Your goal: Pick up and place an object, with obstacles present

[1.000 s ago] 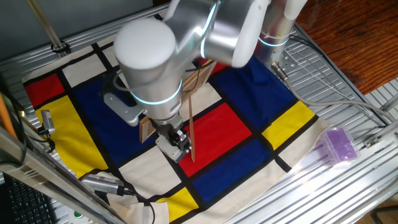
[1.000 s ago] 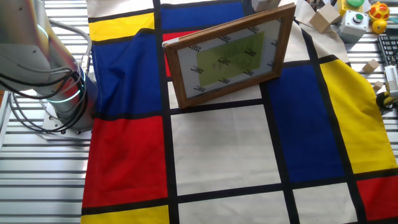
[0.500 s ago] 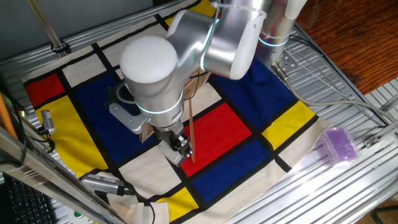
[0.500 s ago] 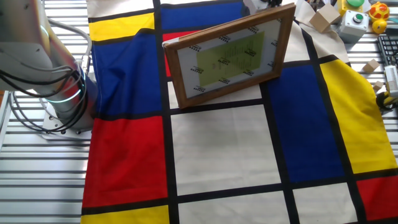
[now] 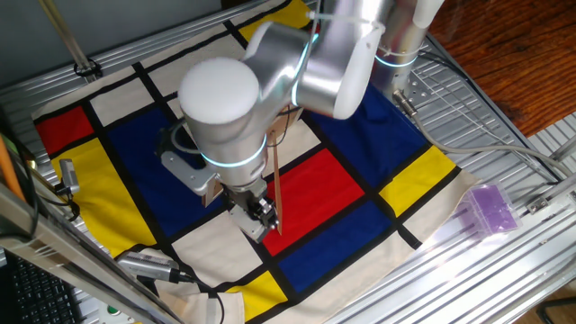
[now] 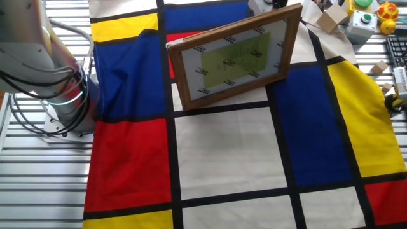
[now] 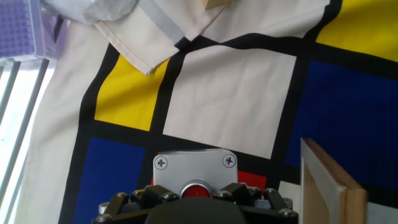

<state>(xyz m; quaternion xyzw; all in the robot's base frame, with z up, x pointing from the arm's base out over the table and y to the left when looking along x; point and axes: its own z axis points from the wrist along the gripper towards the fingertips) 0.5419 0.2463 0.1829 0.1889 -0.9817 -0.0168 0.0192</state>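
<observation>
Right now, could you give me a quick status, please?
Gripper well above the table. Grey square box with red button held in it. Wooden framed board standing close alongside.

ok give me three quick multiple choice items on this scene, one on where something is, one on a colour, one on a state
1. Where is the translucent purple block?
A. on the red cloth square
B. on the bare metal slats beyond the cloth's edge
C. inside the framed board

2. What colour is the round button on the grey box?
A. red
B. green
C. yellow

3. How does the framed wooden board stand?
A. flat on the cloth
B. on edge, tilted
C. lifted by the arm

Answers:
1 B: one fixed view shows it off the cloth, on the slats.
2 A: the hand view shows a red button between the gripper's fingers.
3 B: the other fixed view shows its lower edge on the cloth.
</observation>
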